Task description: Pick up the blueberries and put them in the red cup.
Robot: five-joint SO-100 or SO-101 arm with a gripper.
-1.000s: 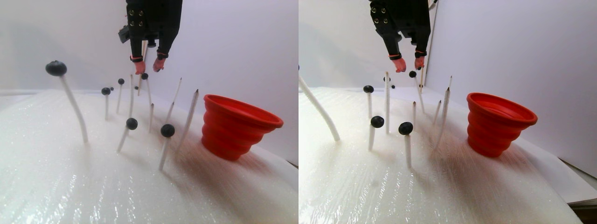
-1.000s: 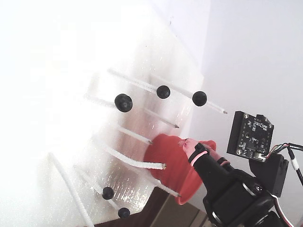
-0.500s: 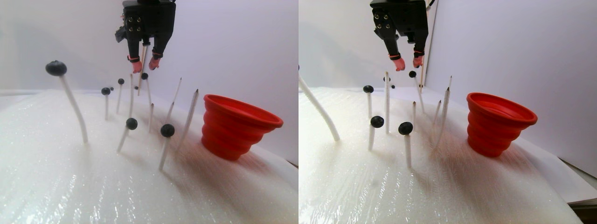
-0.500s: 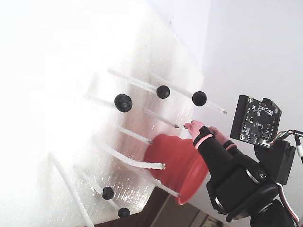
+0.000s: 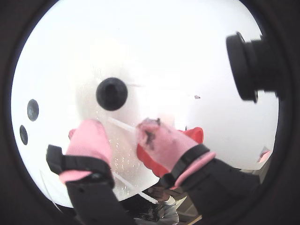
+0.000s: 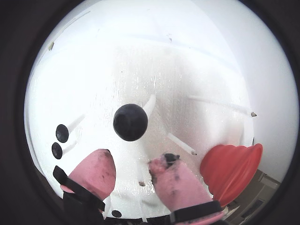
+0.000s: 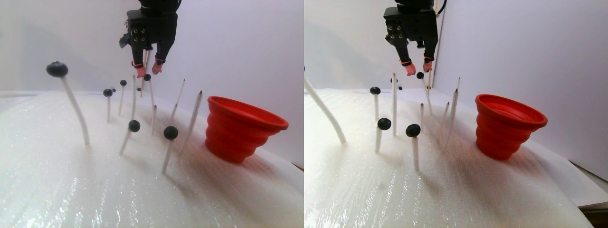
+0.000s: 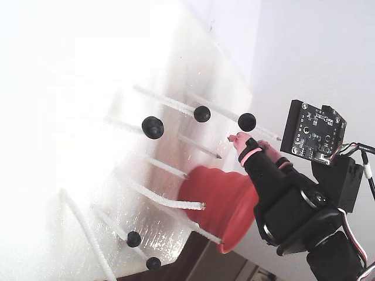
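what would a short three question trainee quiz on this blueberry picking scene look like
1. True or false: the pink-tipped black gripper holds a blueberry.
2. In the stereo pair view, the red ribbed plastic cup is: A upright, B on its side, C upside down.
3. What do the small round blue-black blueberries sit on?

Key: 1 false, its jaws are open and empty. 2 A. 3 thin white rods standing in the white foam sheet.

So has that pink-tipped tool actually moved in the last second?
Yes. In the fixed view the tool has moved up, off the red cup toward the right-hand blueberry.
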